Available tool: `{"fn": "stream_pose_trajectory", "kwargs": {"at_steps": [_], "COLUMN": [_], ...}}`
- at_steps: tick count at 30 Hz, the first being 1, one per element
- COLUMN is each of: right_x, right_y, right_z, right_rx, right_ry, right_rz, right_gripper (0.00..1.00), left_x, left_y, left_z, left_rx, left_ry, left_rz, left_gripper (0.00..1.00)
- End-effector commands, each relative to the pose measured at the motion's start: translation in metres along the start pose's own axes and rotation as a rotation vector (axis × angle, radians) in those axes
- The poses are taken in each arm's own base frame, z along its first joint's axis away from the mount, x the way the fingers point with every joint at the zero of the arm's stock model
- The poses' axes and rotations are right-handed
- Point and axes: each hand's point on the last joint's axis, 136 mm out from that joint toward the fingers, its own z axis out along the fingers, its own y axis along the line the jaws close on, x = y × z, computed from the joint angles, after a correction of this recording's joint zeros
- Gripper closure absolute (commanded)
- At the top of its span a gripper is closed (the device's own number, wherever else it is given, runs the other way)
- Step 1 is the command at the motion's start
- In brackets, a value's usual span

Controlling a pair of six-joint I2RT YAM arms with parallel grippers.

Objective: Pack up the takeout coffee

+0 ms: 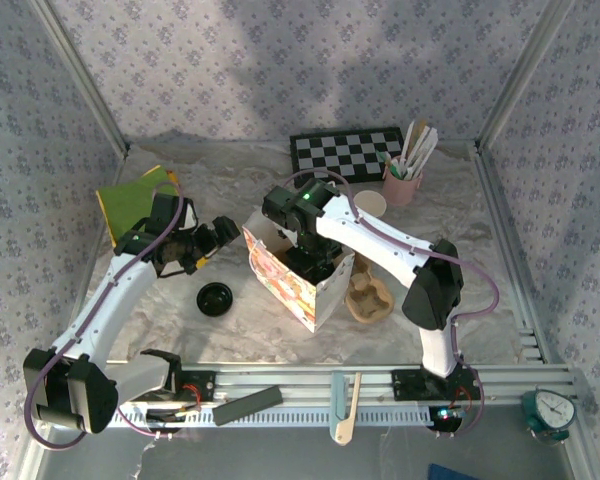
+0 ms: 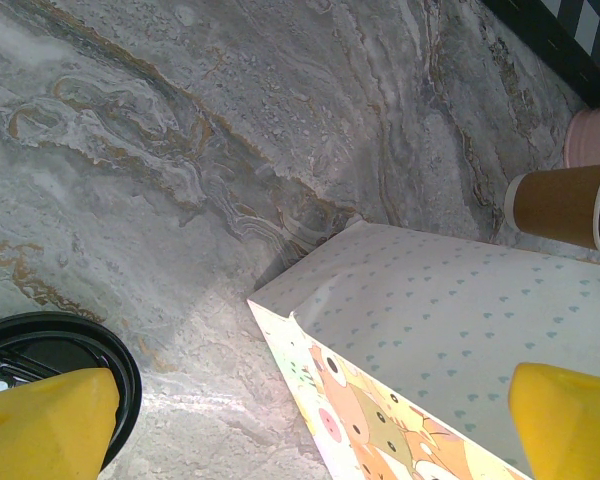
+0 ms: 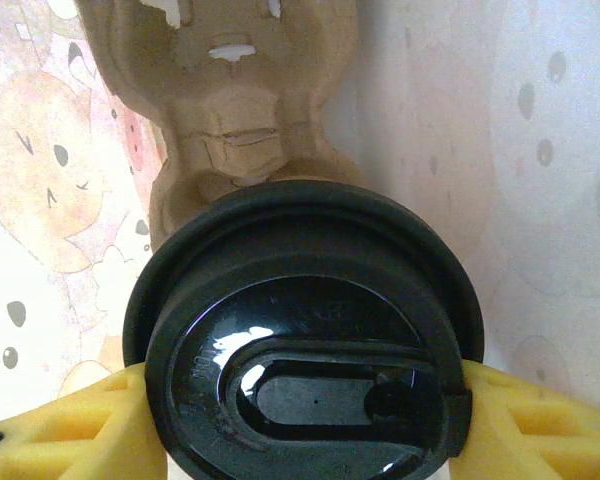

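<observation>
The right end effector [image 3: 305,410] clamps the coffee cup [image 3: 300,300], likely light and crushable, by its stiffer lidded rim inside the bag [image 3: 550,150]; the left end effector [image 2: 305,420] stands open.

A pink stirrer cup [image 1: 402,188] stands just beside the black-and-white checkerboard [image 1: 340,153].

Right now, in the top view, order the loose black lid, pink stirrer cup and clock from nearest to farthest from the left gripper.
1. loose black lid, close by the left gripper
2. pink stirrer cup, back right
3. clock, near-right corner
</observation>
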Motion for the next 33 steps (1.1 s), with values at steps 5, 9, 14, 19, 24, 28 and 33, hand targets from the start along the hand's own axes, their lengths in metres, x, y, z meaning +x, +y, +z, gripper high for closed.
{"fn": "stream_pose_trajectory", "kwargs": {"at_steps": [5, 9, 14, 19, 24, 28, 33], "right_x": [0.005, 0.006, 0.005, 0.003, 0.001, 0.002, 0.002], "right_y": [0.0, 0.001, 0.004, 0.009, 0.011, 0.012, 0.01], "right_z": [-0.003, -0.003, -0.003, -0.001, -0.001, -0.001, -0.001], "right_rx": [0.005, -0.001, -0.009, -0.017, -0.021, -0.023, -0.022], "right_ry": [-0.001, 0.001, -0.003, -0.005, -0.002, 0.004, 0.005], "right_rz": [-0.001, 0.001, -0.001, -0.003, -0.008, -0.011, -0.009], "right_gripper": [0.41, 0.41, 0.41, 0.41, 0.41, 0.41, 0.41], "left_x": [-0.003, -0.003, -0.003, -0.003, -0.003, -0.003, -0.003], "left_y": [-0.01, -0.011, -0.011, -0.01, -0.011, -0.01, -0.01], "left_z": [-0.01, -0.01, -0.01, -0.009, -0.009, -0.008, -0.008], "left_rx": [0.026, 0.028, 0.027, 0.026, 0.026, 0.025, 0.025], "left_ry": [-0.016, -0.018, -0.017, -0.014, -0.013, -0.012, -0.013], "left_rz": [0.024, 0.026, 0.026, 0.025, 0.027, 0.025, 0.025], "left_gripper": [0.0, 0.0, 0.0, 0.0, 0.0, 0.0, 0.0]}}
